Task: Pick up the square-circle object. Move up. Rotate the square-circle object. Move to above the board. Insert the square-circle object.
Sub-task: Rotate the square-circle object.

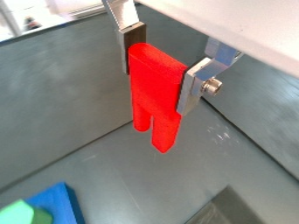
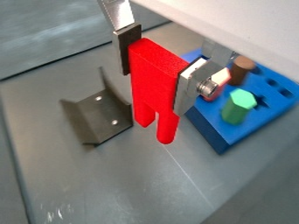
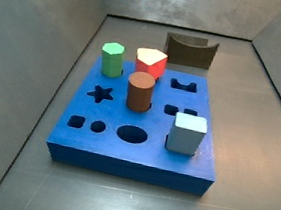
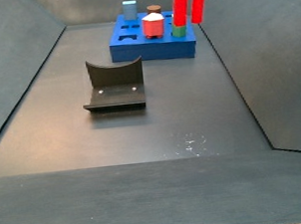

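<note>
Gripper (image 2: pixel 158 68): raised off the floor, jaws clamped on the square-circle object (image 2: pixel 153 86), prongs down.
Board (image 3: pixel 143 148): carries a brown cylinder (image 3: pixel 139 91) and green peg (image 3: pixel 112 60).
Fixture (image 4: pixel 115 84): stands beside the board.

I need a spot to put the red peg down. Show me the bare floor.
The gripper holds the square-circle object aloft. Bare floor lies in front of the fixture, toward the camera. The board is crowded with pegs.
</note>
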